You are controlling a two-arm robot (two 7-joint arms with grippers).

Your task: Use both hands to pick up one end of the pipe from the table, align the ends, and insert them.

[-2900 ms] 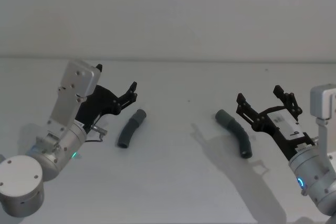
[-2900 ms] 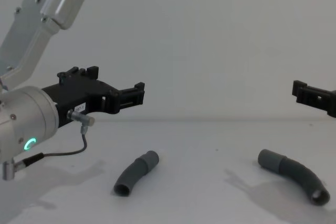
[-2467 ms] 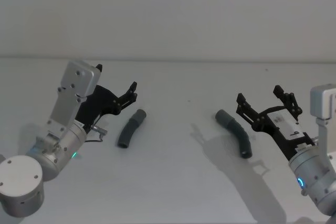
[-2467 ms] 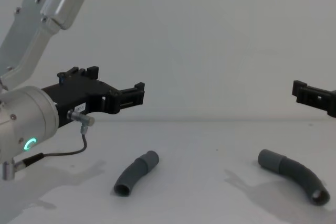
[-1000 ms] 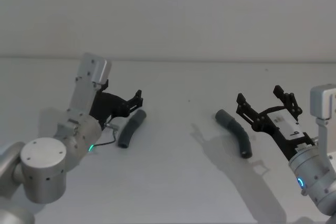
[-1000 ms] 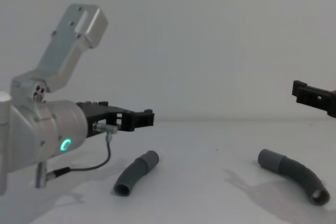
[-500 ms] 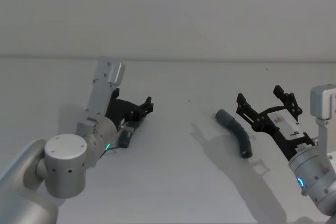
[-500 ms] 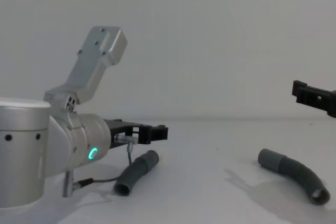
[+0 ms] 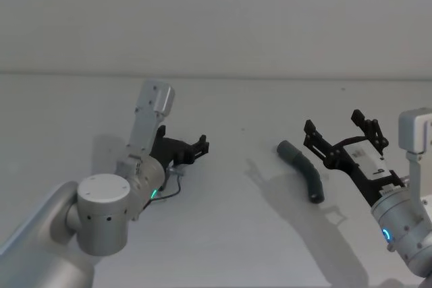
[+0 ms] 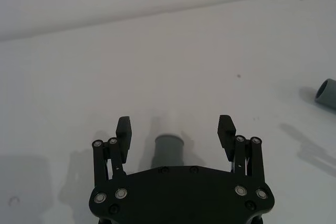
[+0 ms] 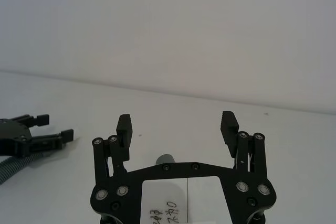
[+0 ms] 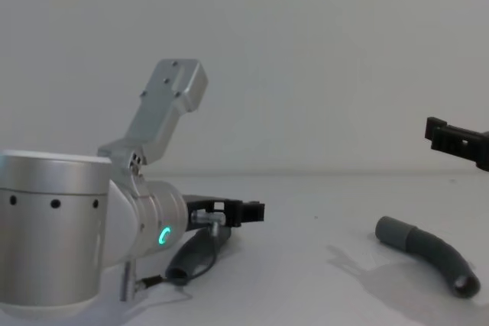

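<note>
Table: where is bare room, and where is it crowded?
Bare: the middle of the table, between the left hose piece and the right hose piece. Crowded: at each piece, left gripper open over one, right gripper open near the other.

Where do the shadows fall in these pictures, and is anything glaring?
Head view: a soft grey shadow spreads on the table left of the right hose piece. Chest view: the same soft shadow, and the left arm's green ring light glows without glare. Left wrist view: faint shadows lie around the open left claw.

Wide-spread right gripper (image 11: pixel 176 121), pipe (image 11: pixel 166 159) beyond.
</note>
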